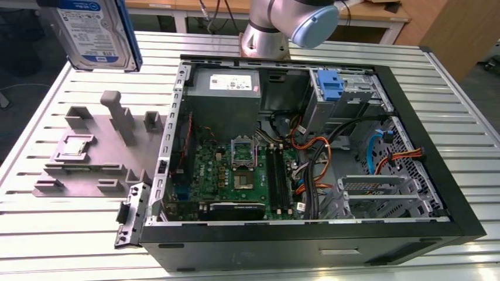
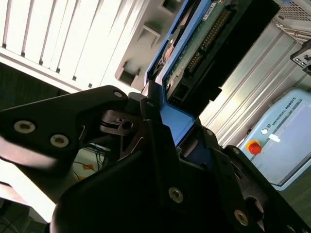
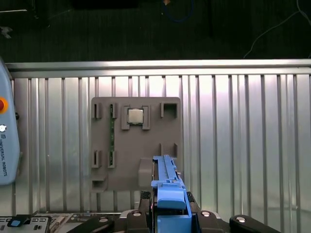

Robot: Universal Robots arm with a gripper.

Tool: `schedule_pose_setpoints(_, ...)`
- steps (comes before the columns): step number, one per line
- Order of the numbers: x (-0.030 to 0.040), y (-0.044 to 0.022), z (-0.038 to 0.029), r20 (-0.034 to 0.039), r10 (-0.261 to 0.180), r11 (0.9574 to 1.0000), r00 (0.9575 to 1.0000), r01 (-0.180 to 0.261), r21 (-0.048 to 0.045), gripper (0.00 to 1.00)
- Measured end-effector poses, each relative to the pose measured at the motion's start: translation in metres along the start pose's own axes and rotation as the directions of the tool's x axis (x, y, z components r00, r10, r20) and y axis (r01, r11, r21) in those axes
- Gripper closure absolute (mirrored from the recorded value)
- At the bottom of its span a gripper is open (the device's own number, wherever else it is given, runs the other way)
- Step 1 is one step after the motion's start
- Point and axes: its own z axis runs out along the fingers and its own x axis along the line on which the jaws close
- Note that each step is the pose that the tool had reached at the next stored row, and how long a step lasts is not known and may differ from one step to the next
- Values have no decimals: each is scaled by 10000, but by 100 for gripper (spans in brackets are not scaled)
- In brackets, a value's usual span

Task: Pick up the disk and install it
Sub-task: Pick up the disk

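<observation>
You have the disk aloft, gripper clamped on its carrier, well apart from the case. Pickup looks done; installing calls for squaring it to the cage.

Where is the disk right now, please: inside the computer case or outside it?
Outside: the disk hangs in the air over the grey fixture, beside the open case, clamped in the tool.
</observation>
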Motion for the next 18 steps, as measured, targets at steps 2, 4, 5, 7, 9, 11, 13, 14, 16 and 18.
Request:
schedule_pose_setpoints(2, -1, -33, 1, 1, 12, 10000, 10000, -12, 1, 63)
schedule_pose_setpoints(4, -1, -62, 0, 0, 21, 10000, 10000, -21, 1, 63)
schedule_pose_setpoints(5, 0, -75, 0, 0, 26, 10000, 10000, -26, 1, 63)
schedule_pose_setpoints(7, 10, -84, 0, -2, 39, 10000, 10000, -39, 1, 63)
schedule_pose_setpoints(9, 26, -87, -1, -11, 46, 10000, 10000, -46, 1, 63)
schedule_pose_setpoints(11, 46, -88, -1, -21, 50, 10000, 10000, -50, 2, 63)
schedule_pose_setpoints(13, 73, -90, -1, -33, 56, 10000, 10000, -56, 3, 63)
schedule_pose_setpoints(14, 89, -91, -2, -40, 59, 10000, 10000, -59, 3, 63)
schedule_pose_setpoints(16, 118, -93, -2, -53, 64, 10000, 10000, -64, 5, 63)
schedule_pose_setpoints(18, 147, -96, -3, -67, 69, 10000, 10000, -69, 4, 63)
